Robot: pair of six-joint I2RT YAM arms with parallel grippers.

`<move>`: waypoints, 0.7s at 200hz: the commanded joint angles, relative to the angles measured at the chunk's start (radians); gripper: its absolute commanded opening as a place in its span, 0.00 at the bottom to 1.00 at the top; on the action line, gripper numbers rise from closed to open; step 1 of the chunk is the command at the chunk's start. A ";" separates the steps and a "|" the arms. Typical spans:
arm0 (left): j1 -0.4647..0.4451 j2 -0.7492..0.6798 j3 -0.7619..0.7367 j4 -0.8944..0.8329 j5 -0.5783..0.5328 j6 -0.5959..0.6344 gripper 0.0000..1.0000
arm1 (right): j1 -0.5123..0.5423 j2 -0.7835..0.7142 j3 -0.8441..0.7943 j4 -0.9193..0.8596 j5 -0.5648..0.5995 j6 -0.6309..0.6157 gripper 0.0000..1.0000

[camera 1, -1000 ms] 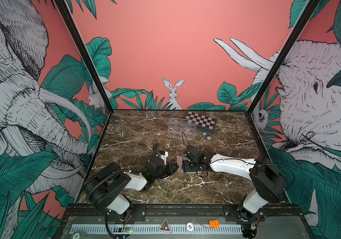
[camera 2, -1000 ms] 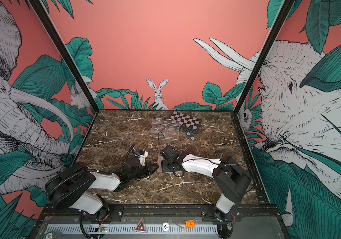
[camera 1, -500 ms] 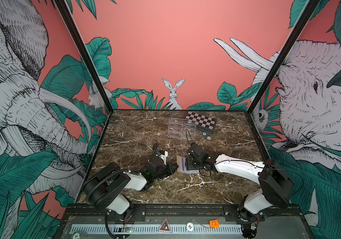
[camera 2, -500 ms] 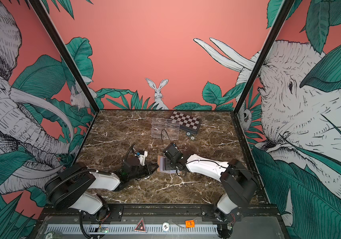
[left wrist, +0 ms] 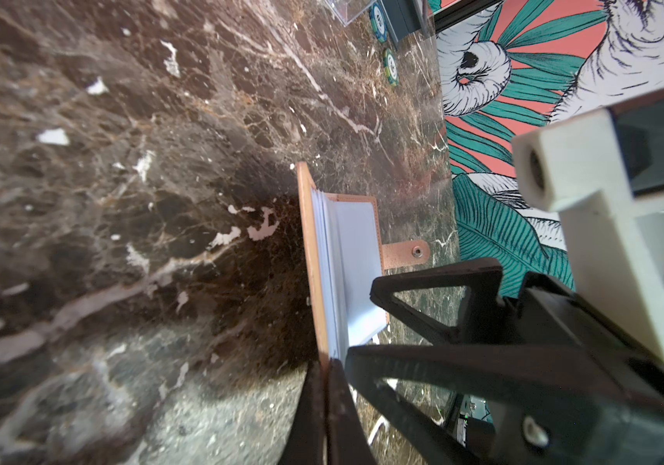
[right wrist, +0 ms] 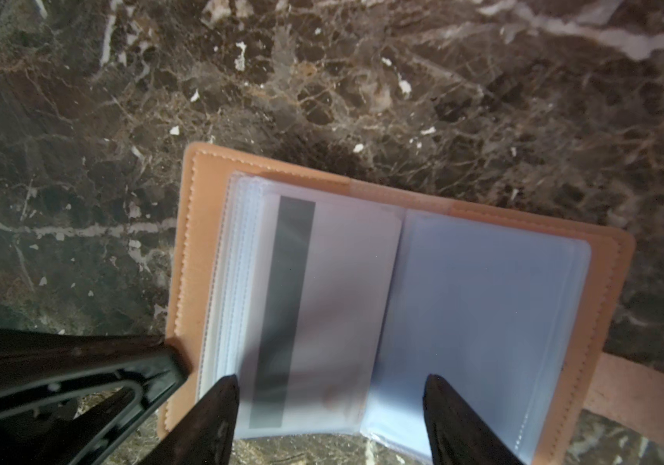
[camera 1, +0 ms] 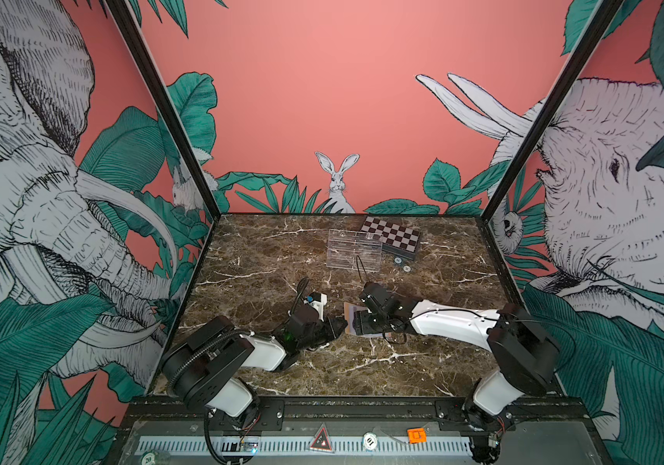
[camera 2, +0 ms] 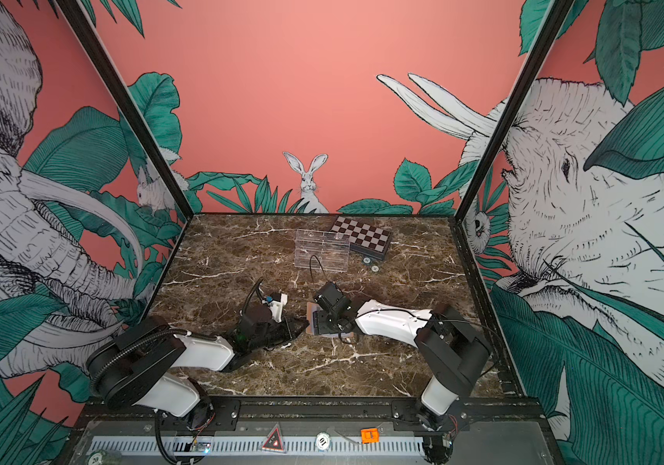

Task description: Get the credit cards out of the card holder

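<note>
**card holder (camera 1: 349,312) pinned open, right jaws spread over striped card**

Top views: both show the card holder open on the marble table (camera 1: 282,257) between your two arms. It is well apart from the clear acrylic tray (camera 1: 354,253) and checkered box (camera 1: 392,239) at the back.

Left wrist: your left jaws are clamped shut on the tan cover's edge, probably anchoring it so the sleeves stay exposed. The snap strap (left wrist: 406,253) lies flat on the table.

Right wrist: your right jaws stand wide apart and grip nothing. Their tips straddle the near end of a credit card (right wrist: 334,290), dark stripe up, apparently in a clear sleeve; blur hides how far out it is. The facing bluish sleeve (right wrist: 483,302) looks empty. Can't tell if more cards sit behind.
</note>
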 commanded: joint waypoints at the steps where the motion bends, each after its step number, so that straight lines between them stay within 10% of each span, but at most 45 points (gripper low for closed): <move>1: -0.003 -0.028 -0.002 -0.015 -0.004 0.010 0.00 | 0.009 0.010 0.021 0.020 -0.006 -0.010 0.72; 140: -0.006 -0.034 -0.007 -0.022 -0.008 0.010 0.00 | 0.015 0.036 0.042 -0.063 0.065 0.008 0.62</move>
